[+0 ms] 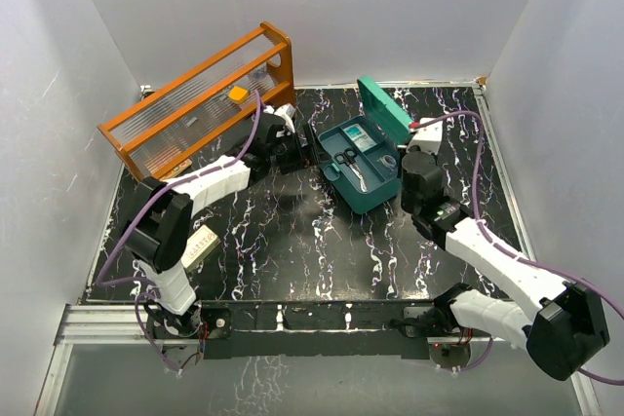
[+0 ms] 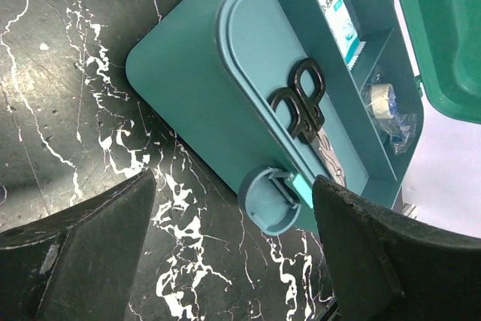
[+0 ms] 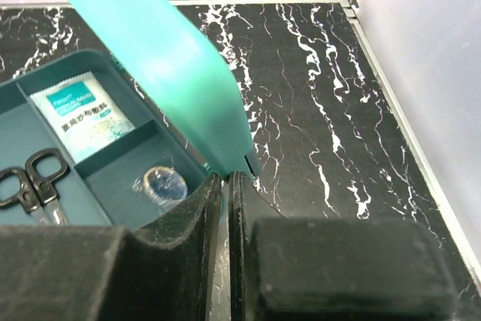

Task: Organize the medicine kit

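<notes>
The teal-green medicine kit (image 1: 363,182) lies open in the middle of the table, its lid (image 1: 382,104) raised at the far side. In its compartments are black-handled scissors (image 2: 304,103), a white packet (image 3: 83,110) and a wrapped tape roll (image 3: 164,184). My left gripper (image 2: 233,261) is open, its fingers wide apart over the table just in front of the kit's round front latch (image 2: 272,201), holding nothing. My right gripper (image 3: 227,178) is shut at the lid's near corner (image 3: 225,157), with its fingertips against the lid's outside.
An orange wooden rack (image 1: 200,99) stands at the back left, close behind the left arm. A small pale box (image 1: 200,245) lies on the table beside the left arm's base. White walls enclose the black marbled table (image 1: 292,241) on three sides.
</notes>
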Controlling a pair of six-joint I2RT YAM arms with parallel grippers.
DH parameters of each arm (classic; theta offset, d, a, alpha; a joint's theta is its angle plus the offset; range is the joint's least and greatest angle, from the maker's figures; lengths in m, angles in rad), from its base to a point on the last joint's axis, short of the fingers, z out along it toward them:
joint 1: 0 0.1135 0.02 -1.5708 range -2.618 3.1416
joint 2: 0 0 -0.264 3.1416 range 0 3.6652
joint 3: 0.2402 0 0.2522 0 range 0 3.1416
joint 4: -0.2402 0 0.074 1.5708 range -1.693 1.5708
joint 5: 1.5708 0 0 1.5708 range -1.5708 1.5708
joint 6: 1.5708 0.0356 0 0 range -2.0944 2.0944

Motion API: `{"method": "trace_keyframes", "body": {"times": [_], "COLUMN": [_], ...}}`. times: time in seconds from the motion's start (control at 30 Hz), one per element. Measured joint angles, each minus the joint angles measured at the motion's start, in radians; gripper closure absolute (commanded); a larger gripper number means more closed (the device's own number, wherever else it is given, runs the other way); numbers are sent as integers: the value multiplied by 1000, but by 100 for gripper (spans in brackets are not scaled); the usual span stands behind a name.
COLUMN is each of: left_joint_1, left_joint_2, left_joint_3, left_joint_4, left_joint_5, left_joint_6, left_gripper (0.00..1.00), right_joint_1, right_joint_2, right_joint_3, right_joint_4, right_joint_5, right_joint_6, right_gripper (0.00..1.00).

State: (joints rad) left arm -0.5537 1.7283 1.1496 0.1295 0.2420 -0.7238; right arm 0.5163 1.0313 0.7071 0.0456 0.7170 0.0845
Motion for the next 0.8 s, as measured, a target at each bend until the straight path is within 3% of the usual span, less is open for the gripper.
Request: {"method": "trace_keyframes", "body": {"times": [0.3, 0.5, 0.8], "left_joint_1": [0, 0, 2], "left_joint_2": [50, 49, -47], "left_joint_3": [29, 29, -56], "left_joint_4": [4, 5, 11], "left_joint_5": [24, 7, -89], "left_joint_6": [-2, 2, 14], "left_gripper": [18, 19, 20], "right_joint_1": [103, 153, 171], "right_joint_2": [-33, -83, -143], "right_joint_3": [-19, 0, 127], "right_joint_4": [30, -120, -444], "right_joint_5": [48, -16, -312], "right_joint_6": [-159, -165, -85], "right_gripper": [61, 53, 47]}}
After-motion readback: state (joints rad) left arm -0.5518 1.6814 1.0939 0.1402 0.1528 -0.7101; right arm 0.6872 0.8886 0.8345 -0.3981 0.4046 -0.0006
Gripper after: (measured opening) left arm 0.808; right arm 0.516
